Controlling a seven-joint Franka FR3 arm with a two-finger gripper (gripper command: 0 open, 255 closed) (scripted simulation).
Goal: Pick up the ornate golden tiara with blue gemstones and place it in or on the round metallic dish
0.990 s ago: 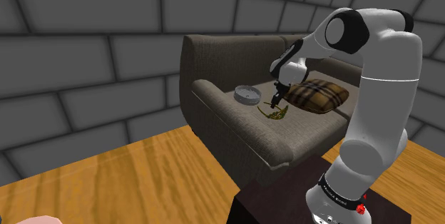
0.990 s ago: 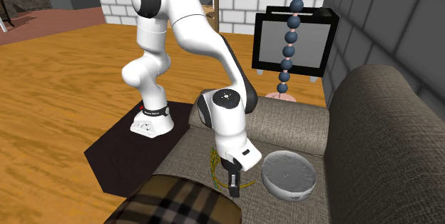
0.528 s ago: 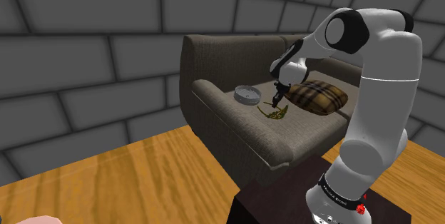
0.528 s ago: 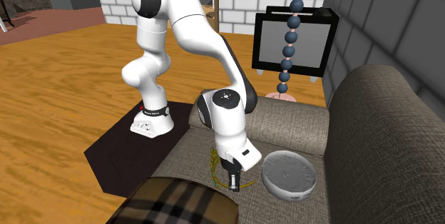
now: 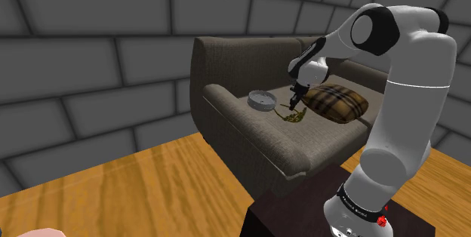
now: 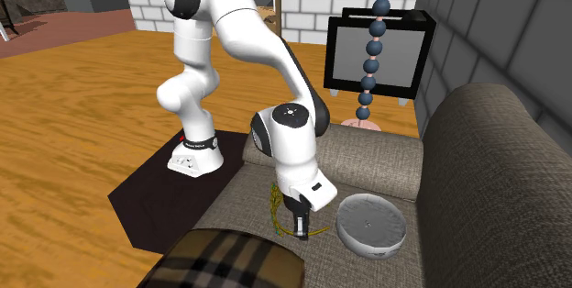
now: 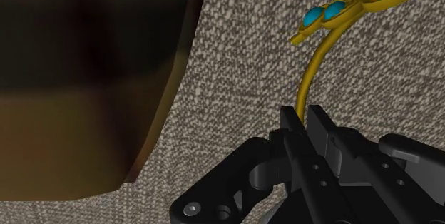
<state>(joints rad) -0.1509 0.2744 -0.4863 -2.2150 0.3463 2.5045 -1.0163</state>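
Woven grey sofa seat (image 7: 235,58) backs the golden tiara (image 7: 316,65), its thin band clasped between the black gripper's (image 7: 308,119) fingers (image 7: 289,124), blue gems (image 7: 311,18) clear in the wrist view, while the second exterior view shows the round grey dish (image 6: 370,224) just beside it, plaid cushion (image 6: 229,259) near.
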